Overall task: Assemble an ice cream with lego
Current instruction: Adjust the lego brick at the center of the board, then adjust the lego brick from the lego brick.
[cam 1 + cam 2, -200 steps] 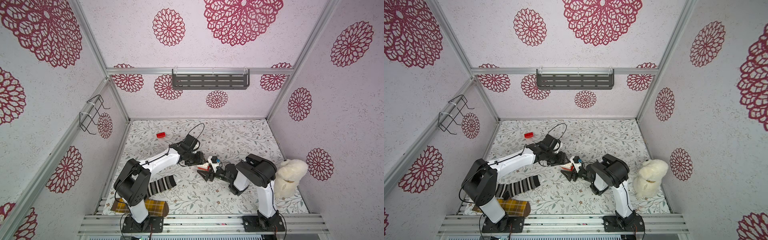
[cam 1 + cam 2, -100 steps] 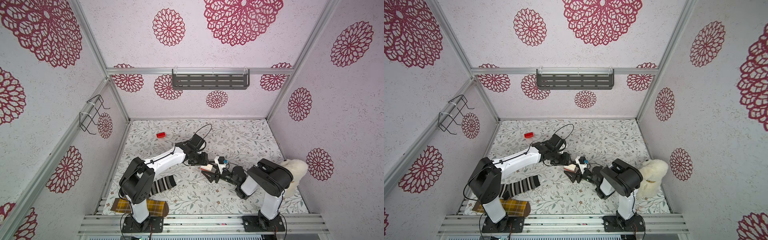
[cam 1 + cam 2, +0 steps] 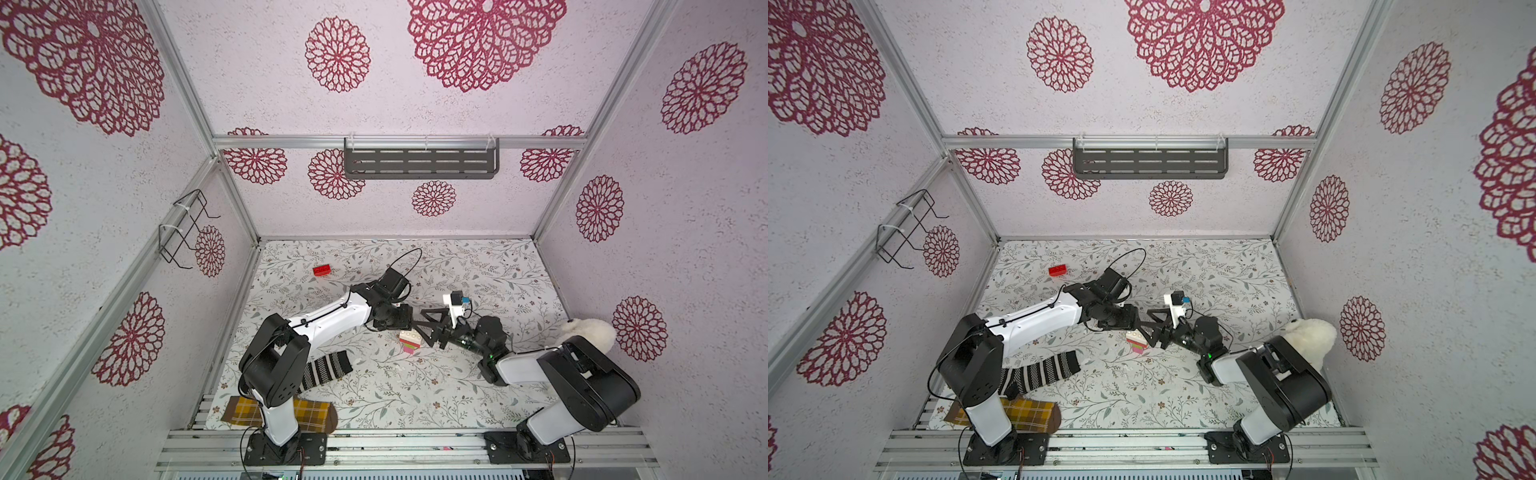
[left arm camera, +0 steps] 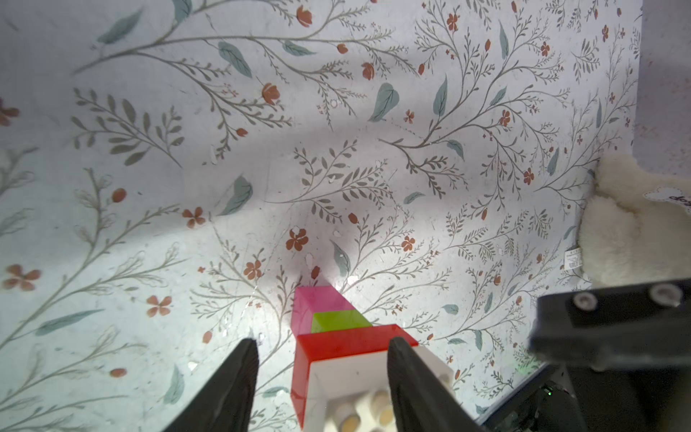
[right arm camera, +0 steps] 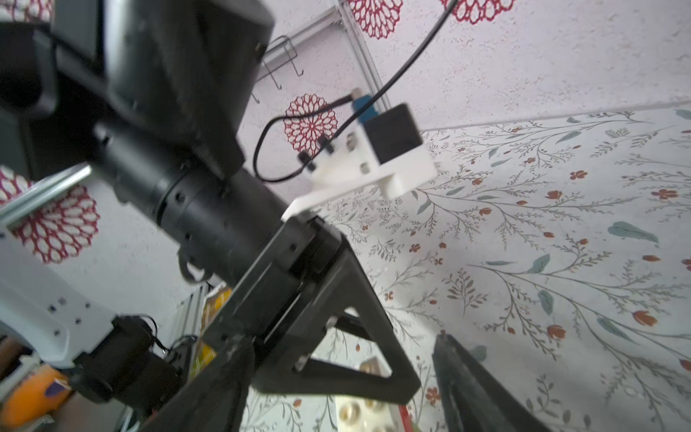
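The ice cream (image 3: pixel 410 343) (image 3: pixel 1137 343) is a stack with white, red, green and pink layers. It lies mid-table in both top views, pink end on the floral table. In the left wrist view the stack (image 4: pixel 336 344) sits between my left gripper's (image 4: pixel 325 355) open jaws. There is a clear gap at one finger, and the other finger overlaps the white brick. My left gripper (image 3: pixel 411 326) reaches it from the left. My right gripper (image 3: pixel 428 333) (image 5: pixel 340 340) stands open from the right, its fingers either side of a left finger. A loose red lego brick (image 3: pixel 322 270) (image 3: pixel 1057 271) lies far left.
A striped sock (image 3: pixel 324 370) and a plaid sock (image 3: pixel 282 413) lie near the left arm's base. A white plush toy (image 3: pixel 590 332) (image 4: pixel 628 224) sits against the right wall. A wire rack (image 3: pixel 183 228) hangs on the left wall and a dark shelf (image 3: pixel 419 164) on the back wall.
The left arm has moved only slightly. The right arm's elbow has swung out toward the plush toy. The stack stays at about the same spot between the two grippers.
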You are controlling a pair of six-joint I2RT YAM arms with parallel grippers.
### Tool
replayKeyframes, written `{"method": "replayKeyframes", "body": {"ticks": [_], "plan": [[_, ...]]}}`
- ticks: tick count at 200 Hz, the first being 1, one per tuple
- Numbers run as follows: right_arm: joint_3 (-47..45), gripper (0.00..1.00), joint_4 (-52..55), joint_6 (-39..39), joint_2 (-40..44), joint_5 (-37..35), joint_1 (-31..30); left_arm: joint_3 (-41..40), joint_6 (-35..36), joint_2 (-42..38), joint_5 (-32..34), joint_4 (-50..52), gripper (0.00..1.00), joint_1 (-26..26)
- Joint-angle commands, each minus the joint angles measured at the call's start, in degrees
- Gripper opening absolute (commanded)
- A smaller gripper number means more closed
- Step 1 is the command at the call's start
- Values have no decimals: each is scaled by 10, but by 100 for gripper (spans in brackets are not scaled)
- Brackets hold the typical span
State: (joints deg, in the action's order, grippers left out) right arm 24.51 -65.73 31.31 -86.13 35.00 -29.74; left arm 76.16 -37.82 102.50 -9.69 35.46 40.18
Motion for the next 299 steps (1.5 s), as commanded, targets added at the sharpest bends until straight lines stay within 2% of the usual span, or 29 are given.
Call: {"method": "replayKeyframes", "body": {"ticks": [1, 26, 52, 86, 110, 143, 165, 299], "plan": [[68, 77, 231, 41, 45, 77, 12, -7, -7, -35, 18, -11, 64, -13], [83, 78, 324, 85, 69, 101, 33, -36, -31, -54, 9, -50, 72, -27], [52, 80, 301, 164, 77, 135, 52, -94, -65, -97, -33, -116, 72, -47], [47, 79, 284, 192, 44, 147, 53, -154, -88, -121, -127, -204, 73, -54], [39, 75, 227, 227, 8, 156, 52, -175, -95, -111, -161, -231, 72, -53], [28, 63, 171, 259, -39, 162, 51, -196, -97, -105, -159, -230, 68, -53], [32, 55, 180, 250, -52, 161, 48, -201, -93, -106, -153, -225, 66, -51], [55, 37, 306, 140, -95, 94, 21, -229, -94, -56, -132, -219, 55, -25]]}}
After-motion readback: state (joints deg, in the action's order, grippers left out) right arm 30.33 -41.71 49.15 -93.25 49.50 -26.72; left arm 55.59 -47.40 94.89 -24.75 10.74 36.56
